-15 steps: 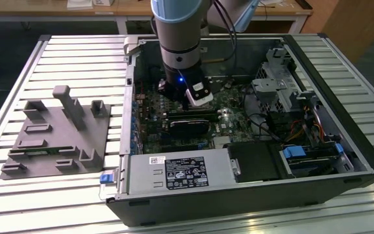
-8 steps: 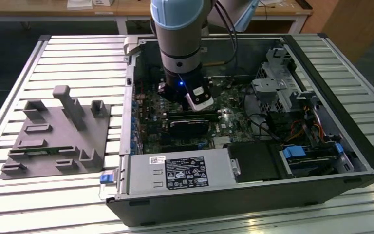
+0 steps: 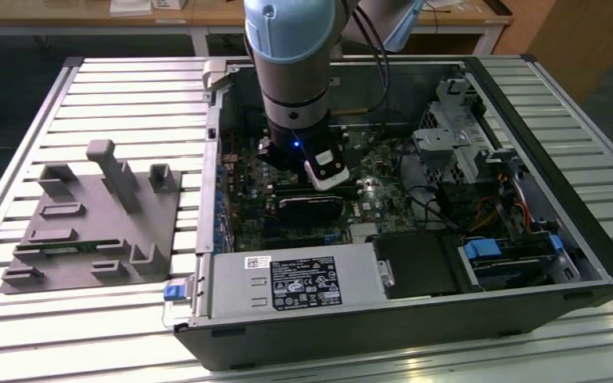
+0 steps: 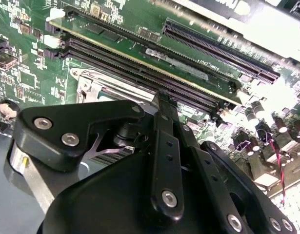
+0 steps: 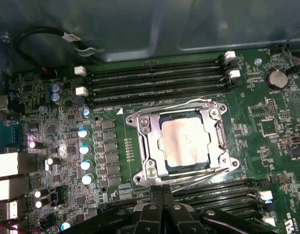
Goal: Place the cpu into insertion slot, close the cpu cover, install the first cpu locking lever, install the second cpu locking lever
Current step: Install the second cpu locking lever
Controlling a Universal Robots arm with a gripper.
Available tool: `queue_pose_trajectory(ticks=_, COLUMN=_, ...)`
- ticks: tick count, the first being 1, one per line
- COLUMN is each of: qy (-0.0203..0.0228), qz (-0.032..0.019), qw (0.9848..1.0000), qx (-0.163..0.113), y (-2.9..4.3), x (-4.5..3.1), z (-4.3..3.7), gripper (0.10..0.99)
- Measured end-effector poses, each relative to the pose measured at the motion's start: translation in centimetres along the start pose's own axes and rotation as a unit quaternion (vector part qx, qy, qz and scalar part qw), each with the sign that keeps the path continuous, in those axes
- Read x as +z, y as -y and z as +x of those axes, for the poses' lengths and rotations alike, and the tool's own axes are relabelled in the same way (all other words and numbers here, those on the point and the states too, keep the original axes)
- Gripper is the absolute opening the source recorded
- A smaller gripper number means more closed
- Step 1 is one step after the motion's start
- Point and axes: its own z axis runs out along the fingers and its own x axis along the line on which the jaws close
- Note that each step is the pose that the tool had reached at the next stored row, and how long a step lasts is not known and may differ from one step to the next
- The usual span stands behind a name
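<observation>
**Arm down inside the open computer case, fingers pressed together just beside the covered socket**

A slatted metal workbench carries an open computer case lying on its side, with wooden tables and a dark floor behind it. On the exterior view's left of the case, a grey moulded fixture with upright posts rests on the slats.

The gripper stands low over the green motherboard. In both wrist views its two black fingers lie flat against each other, with nothing between them. In the first wrist view the fingertips sit just beside the edge of the insertion slot, at the side that faces the gripper.

The cpu lies flat in that slot, its pale metal top showing through the square opening of the cpu cover. The cover is down over the chip, framing it on all sides. A thin wire lever runs along the far side of the socket frame, and another lies along the near side.

Long black memory slots run parallel beyond the socket, with more beside the fingers. A row of blue-topped capacitors stands next to the socket. In the exterior view the grey and blue arm descends into the case, and a labelled power supply sits at the near wall.
</observation>
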Motion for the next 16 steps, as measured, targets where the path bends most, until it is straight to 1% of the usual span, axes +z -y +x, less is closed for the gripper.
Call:
queue_pose_trajectory(ticks=2, qy=-0.0011, qz=-0.0077, qw=1.0, qx=0.001, y=0.14, x=0.06, z=0.03, gripper=0.106)
queue_pose_trajectory(ticks=4, qy=-0.0021, qz=-0.0135, qw=0.9999, qx=0.001, y=0.3, x=0.17, z=0.14, gripper=0.106)
queue_pose_trajectory(ticks=5, qy=-0.0024, qz=-0.0156, qw=0.9999, qx=0.001, y=0.38, x=0.24, z=0.18, gripper=0.106)
queue_pose_trajectory(ticks=9, qy=-0.0033, qz=-0.0219, qw=0.9998, qx=0.002, y=0.6, x=0.53, z=0.51, gripper=0.106)
queue_pose_trajectory(ticks=14, qy=-0.0043, qz=-0.0274, qw=0.9996, qx=0.002, y=0.77, x=0.89, z=0.96, gripper=0.106)
queue_pose_trajectory(ticks=16, qy=-0.0051, qz=-0.0337, qw=0.9994, qx=0.003, y=0.79, x=1.01, z=1.02, gripper=0.106)
